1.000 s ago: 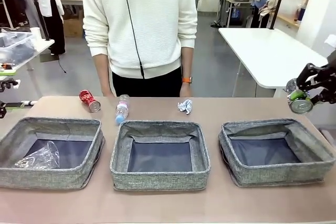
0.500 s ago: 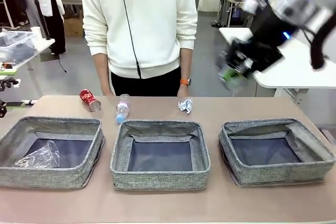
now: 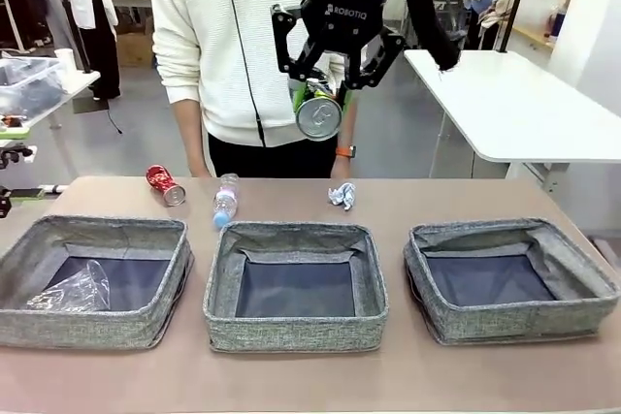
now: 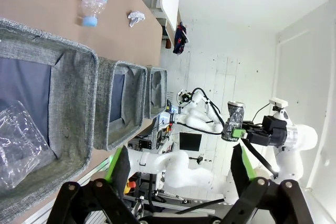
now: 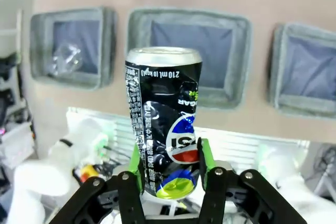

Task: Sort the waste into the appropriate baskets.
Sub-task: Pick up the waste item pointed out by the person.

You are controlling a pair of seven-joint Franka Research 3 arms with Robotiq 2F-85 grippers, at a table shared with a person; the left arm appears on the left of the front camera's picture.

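Note:
My right gripper (image 3: 320, 94) is shut on the dark blue-silver can (image 3: 319, 117), high over the far side of the table and above the middle basket (image 3: 296, 332). In the right wrist view the can (image 5: 165, 114) stands upright between the green pads (image 5: 203, 156), with all three baskets far below. A crushed red can (image 3: 165, 185), a clear bottle (image 3: 225, 201) and a white paper wad (image 3: 342, 197) lie on the table behind the baskets. The clear plastic bag (image 3: 73, 290) lies in the left basket (image 3: 97, 329). My left gripper (image 4: 178, 169) is open and holds nothing.
The right basket (image 3: 514, 322) has nothing in it. A person in a white sweater (image 3: 257, 46) stands at the far edge, right behind the raised can. A white side table (image 3: 505, 104) stands at the back right.
My right arm has swung from the right side leftward and upward with the can, which now hangs above the middle of the table. The litter and baskets have not moved.

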